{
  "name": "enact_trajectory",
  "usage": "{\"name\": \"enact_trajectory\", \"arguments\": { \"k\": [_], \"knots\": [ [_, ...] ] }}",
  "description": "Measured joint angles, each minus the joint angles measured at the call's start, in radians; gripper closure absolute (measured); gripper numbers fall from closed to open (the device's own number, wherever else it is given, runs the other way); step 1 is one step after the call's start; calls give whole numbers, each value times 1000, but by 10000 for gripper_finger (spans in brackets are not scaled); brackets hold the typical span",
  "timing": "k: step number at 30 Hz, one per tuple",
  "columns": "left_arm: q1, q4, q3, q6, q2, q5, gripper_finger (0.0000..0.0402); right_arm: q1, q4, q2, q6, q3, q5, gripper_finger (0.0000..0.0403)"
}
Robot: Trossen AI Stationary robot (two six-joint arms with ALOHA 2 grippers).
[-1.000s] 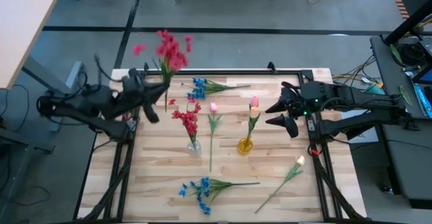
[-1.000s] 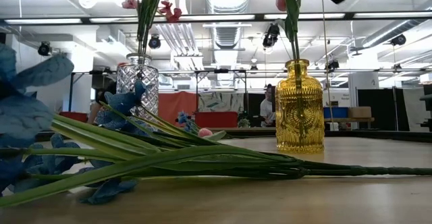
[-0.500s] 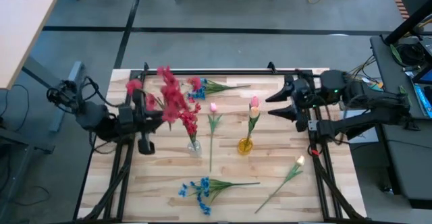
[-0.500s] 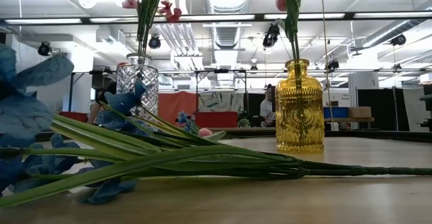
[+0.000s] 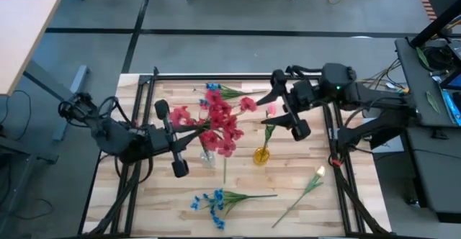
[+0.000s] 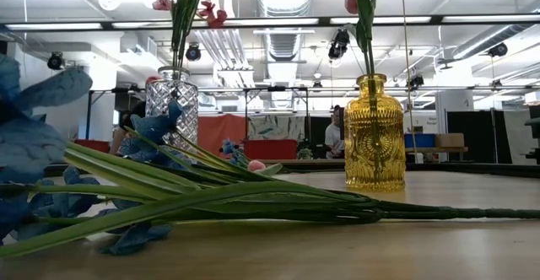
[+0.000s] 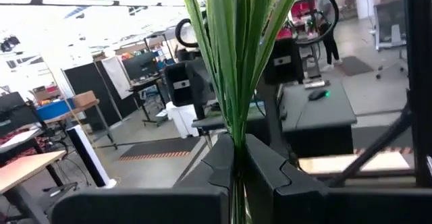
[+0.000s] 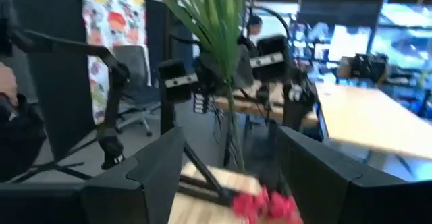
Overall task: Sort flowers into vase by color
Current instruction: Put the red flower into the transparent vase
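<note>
No text, label, brand or number can be read anywhere.

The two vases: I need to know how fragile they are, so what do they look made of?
The yellow vase looks like amber-tinted pressed glass: translucent, glossy, with an embossed pattern. The clear vase looks like colourless cut or pressed glass: the room shows through its faceted, sparkling wall. Moulded plastic cannot be ruled out for either.

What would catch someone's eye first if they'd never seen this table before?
The big red flower spray over the middle of the table, its green stems clamped in the shut left gripper above the clear vase. Next, the open right gripper hovering by the yellow vase with its pink tulips, and the blue flowers lying at the table's near edge.
</note>
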Motion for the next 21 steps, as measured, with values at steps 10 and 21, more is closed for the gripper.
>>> {"name": "enact_trajectory", "arguments": {
  "k": [10,21],
  "knots": [
    [15,31,14,-8,55,0,401,6,44,191,-45,143,-120,74],
    [63,64,14,-10,97,3,401,19,165,235,-67,143,-226,82]
  ]
}}
